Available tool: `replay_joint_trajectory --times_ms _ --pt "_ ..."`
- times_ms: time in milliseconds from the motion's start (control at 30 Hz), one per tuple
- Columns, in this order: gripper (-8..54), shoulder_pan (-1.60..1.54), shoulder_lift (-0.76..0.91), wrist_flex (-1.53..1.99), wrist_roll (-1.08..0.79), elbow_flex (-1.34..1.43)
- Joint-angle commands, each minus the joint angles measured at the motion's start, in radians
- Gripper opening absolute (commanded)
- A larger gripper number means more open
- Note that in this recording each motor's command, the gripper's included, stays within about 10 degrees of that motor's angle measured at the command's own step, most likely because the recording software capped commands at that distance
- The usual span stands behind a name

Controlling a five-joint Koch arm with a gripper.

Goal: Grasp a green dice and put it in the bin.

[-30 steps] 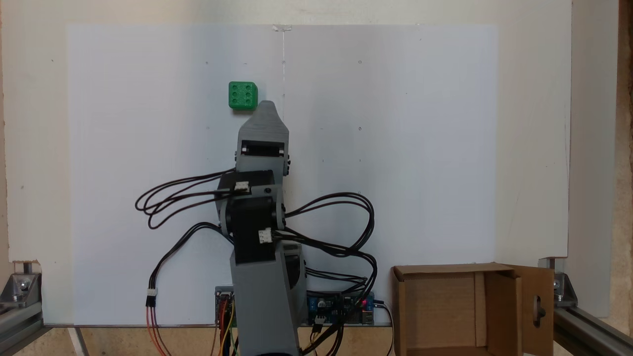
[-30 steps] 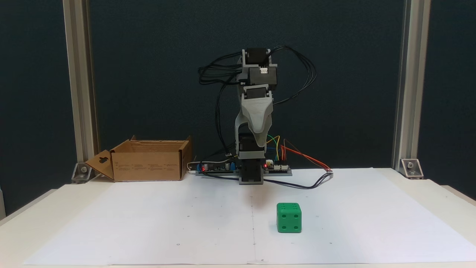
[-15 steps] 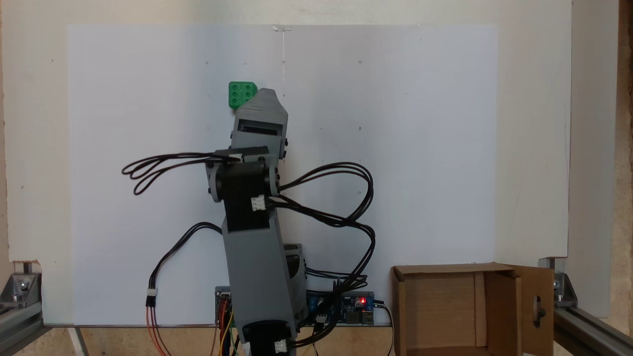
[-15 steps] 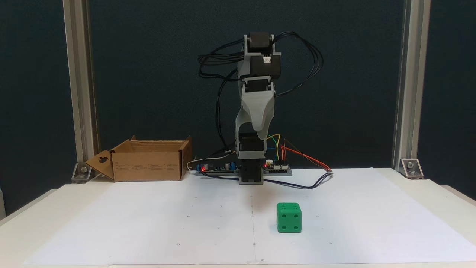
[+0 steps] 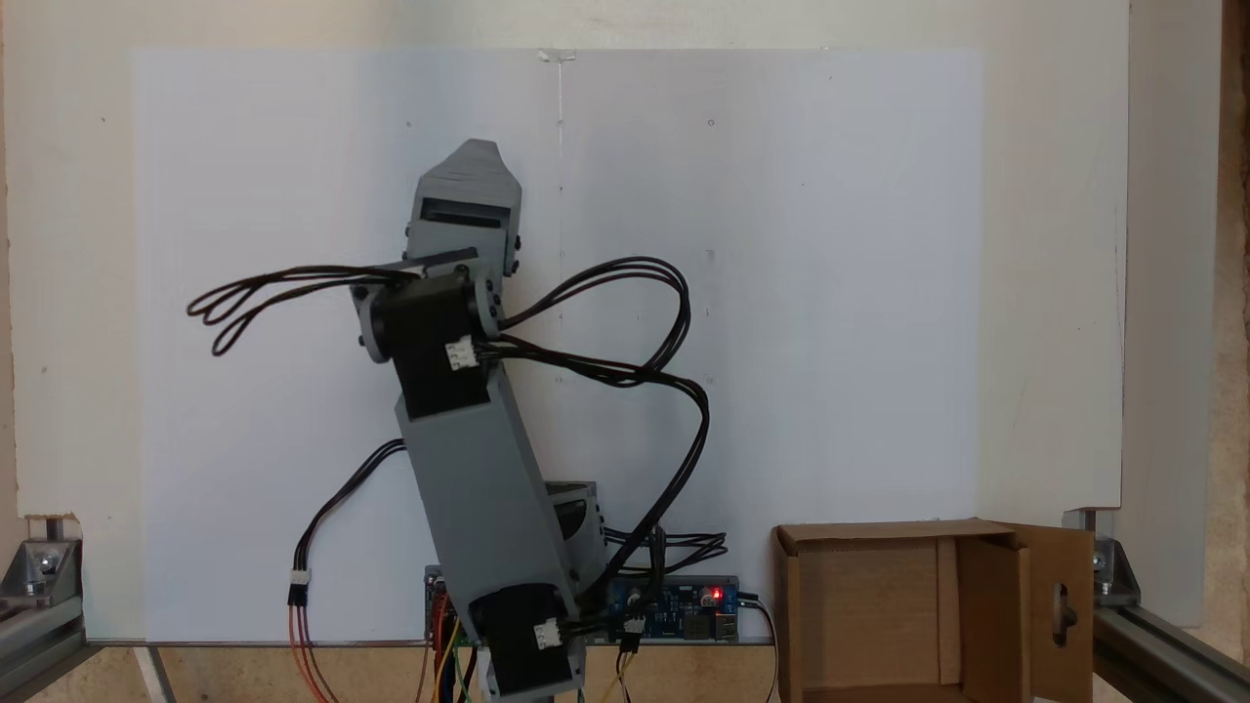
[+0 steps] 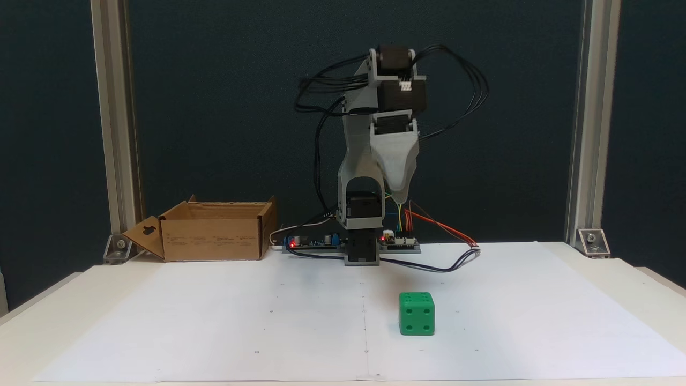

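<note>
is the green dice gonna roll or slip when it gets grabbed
The green dice probably won't roll: it sits flat on the white paper on a broad square face. Its flat parallel sides look rigid, which should suit a pinch. The plastic looks smooth and its edges rounded, so an off-centre squeeze might let it twist or slip out.

Pincer (image 6: 400, 197) high above green dice (image 6: 416, 313)

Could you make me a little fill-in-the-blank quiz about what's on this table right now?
1. The green dice sits on a sheet of white ____.
2. The bin is made of brown ____.
3. The gripper hangs ____ the dice, not touching it.
4. The dice's front face shows ____ pips.

Missing words: paper; cardboard; above; four
</note>
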Motion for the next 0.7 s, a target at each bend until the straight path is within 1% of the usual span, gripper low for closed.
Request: replay_joint_trajectory --times_ms 0,233,500,667 --pt "43.5 -0.018 -0.009 -0.029 0.066 -0.057" --pt "43.5 -0.021 -0.091 -0.046 0.074 -0.066" --pt "43.7 -0.015 -0.097 -0.046 0.075 -0.064" --pt "43.7 -0.029 -0.147 -0.049 0.087 -0.064"
